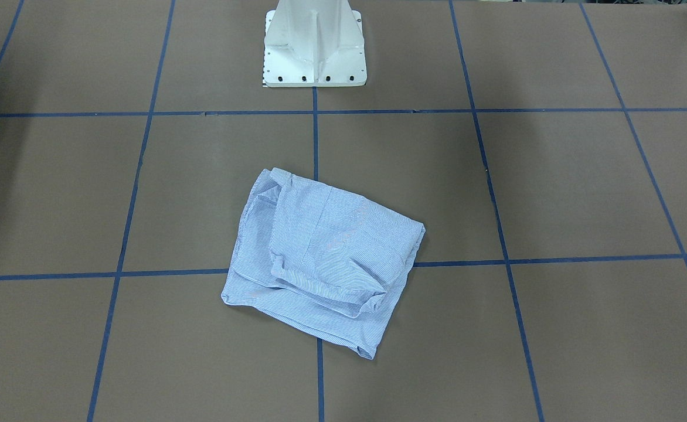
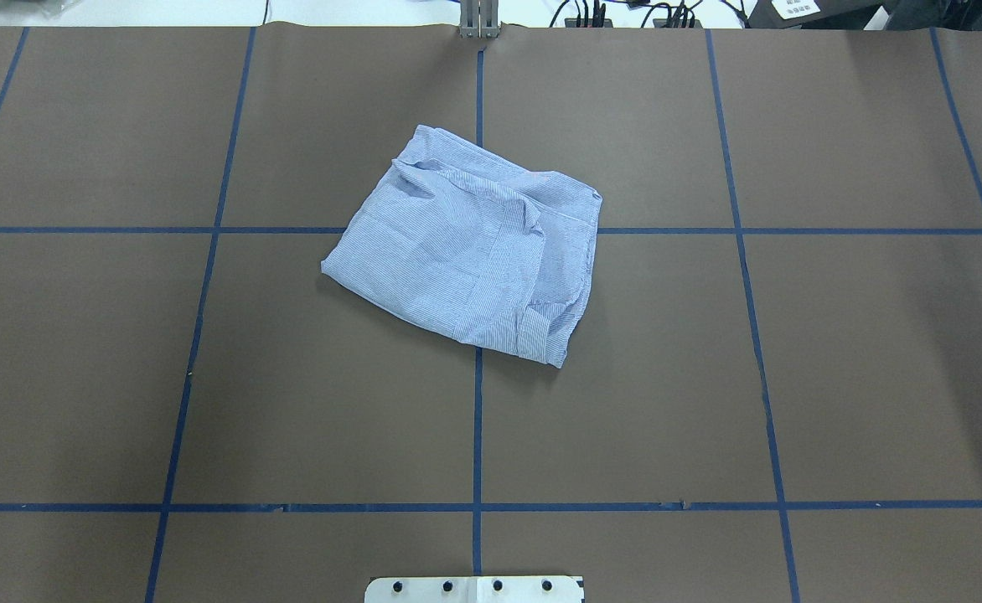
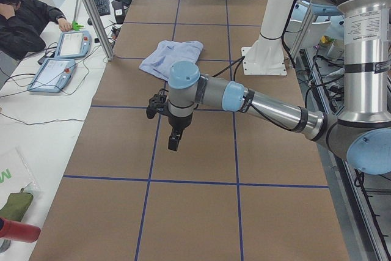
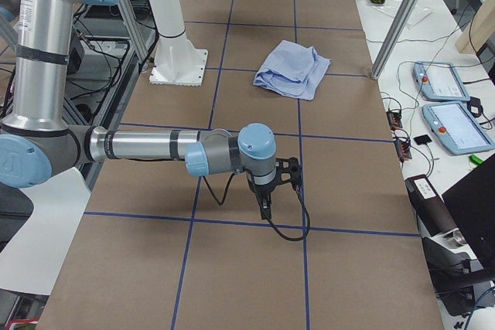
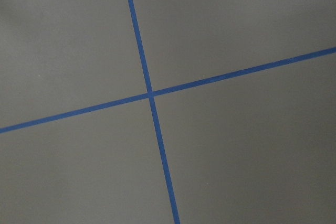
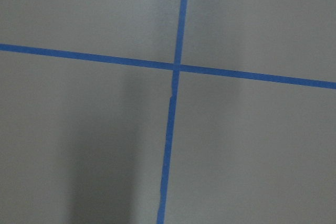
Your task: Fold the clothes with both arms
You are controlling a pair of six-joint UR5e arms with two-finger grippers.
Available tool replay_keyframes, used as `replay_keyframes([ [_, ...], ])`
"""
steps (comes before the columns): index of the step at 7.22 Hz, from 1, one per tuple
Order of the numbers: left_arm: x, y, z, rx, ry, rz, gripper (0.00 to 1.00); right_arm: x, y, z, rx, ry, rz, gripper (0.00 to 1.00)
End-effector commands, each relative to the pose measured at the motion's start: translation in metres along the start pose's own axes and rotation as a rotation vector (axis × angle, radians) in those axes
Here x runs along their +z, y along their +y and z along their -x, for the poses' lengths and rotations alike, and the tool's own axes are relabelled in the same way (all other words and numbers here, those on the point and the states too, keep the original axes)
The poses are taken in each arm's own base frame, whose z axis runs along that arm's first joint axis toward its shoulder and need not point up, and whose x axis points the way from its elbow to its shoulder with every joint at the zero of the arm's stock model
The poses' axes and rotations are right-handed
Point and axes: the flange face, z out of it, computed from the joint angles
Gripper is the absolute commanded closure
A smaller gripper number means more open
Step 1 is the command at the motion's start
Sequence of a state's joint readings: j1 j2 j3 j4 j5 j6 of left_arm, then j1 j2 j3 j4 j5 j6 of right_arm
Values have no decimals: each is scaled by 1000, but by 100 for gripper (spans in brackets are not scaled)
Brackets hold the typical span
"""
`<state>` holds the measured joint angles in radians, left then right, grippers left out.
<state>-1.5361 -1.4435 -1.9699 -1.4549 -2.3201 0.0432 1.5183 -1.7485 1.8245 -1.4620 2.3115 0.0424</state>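
Only the side views catch the grippers. The left gripper [image 3: 174,140] hangs above the table [image 3: 201,206], and so does the right gripper [image 4: 265,206]. I cannot tell whether either pair of jaws is apart or together. Both wrist cameras show only blue tape [image 5: 152,95] crossings. The folded shirt [image 2: 466,251] lies mid-table, well apart from both jaws and between them.

The fine-striped light blue and white shirt [image 2: 470,251] lies folded into a rumpled, roughly square bundle at mid-bench [image 2: 834,377]. The left arm [image 3: 269,105] and right arm [image 4: 147,144] reach out over opposite bench ends, well apart from it. The left pincer [image 3: 174,140] and right pincer [image 4: 265,208] point down.
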Motion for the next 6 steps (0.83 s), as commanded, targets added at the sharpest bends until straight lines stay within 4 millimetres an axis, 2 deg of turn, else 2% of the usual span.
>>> replay_keyframes([
  [1,33,19,27,-59,19,79,0,-11,15,20,-6,25,76,0],
  [2,38,40,31,-67,21,94,0,-8,25,10,-11,89,90,0],
  [3,36,44,29,-70,23,97,0,-2,36,5,2,92,109,0],
  [4,30,40,23,-66,18,84,0,4,46,-2,17,86,124,0],
  [6,31,41,26,-70,6,84,0,10,45,-7,28,91,131,0],
])
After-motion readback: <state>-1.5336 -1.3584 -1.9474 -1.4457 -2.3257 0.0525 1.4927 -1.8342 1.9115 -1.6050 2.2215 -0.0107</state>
